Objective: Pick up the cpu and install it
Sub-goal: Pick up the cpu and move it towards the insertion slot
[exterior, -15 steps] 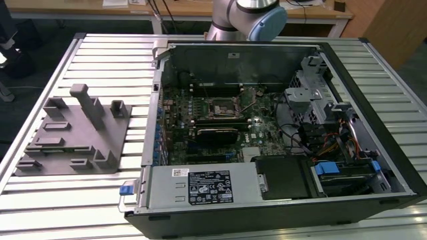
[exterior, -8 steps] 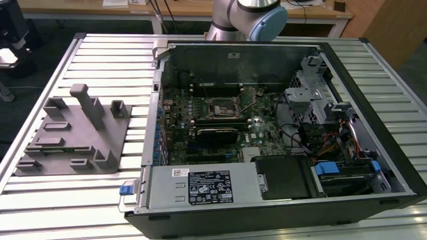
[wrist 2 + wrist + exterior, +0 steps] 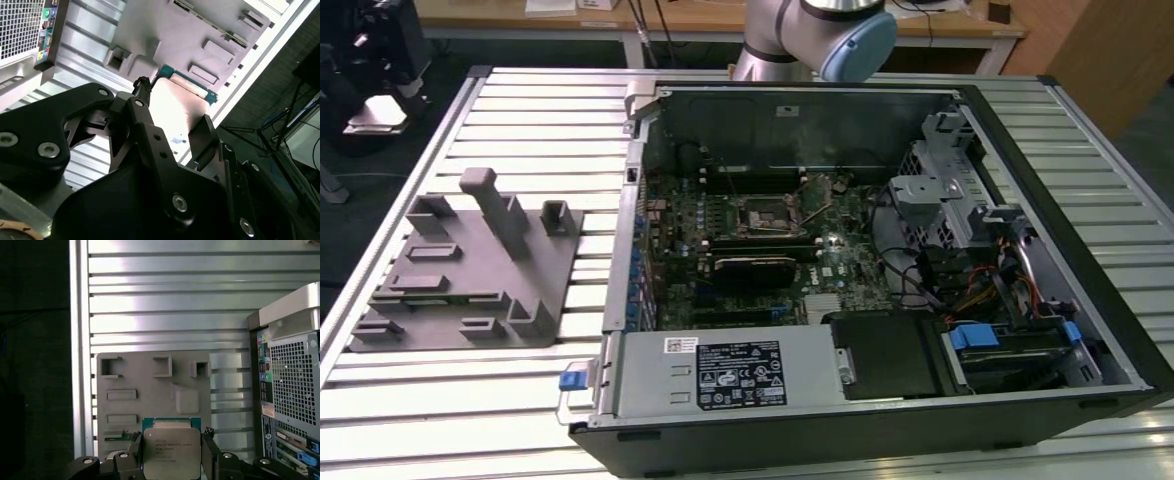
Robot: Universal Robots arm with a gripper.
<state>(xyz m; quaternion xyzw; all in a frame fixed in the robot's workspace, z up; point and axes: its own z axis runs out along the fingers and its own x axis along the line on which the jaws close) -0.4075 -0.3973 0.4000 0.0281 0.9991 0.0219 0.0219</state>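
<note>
The cpu [image 3: 171, 452], a pale silver square with a teal rim, sits between the black fingers [image 3: 210, 450] of my gripper [image 3: 171, 440], which is shut on its two opposite edges. In the second wrist view the same cpu [image 3: 182, 107] shows pale with a teal edge between the fingers [image 3: 202, 132] of the gripper [image 3: 172, 117]. It hangs well above the grey plastic fixture block [image 3: 150, 395] on the slatted table. The black-framed motherboard socket [image 3: 767, 212] lies inside the open computer case [image 3: 854, 260]. The arm [image 3: 821, 35] stands behind the case.
The grey fixture block [image 3: 467, 265] with upright posts lies on the slatted metal table [image 3: 454, 400] at the exterior view's left of the case. Inside the case are a power supply [image 3: 720, 372], drive cages [image 3: 947, 200] and cables. The case's perforated rear panel [image 3: 290, 390] stands beside the fixture.
</note>
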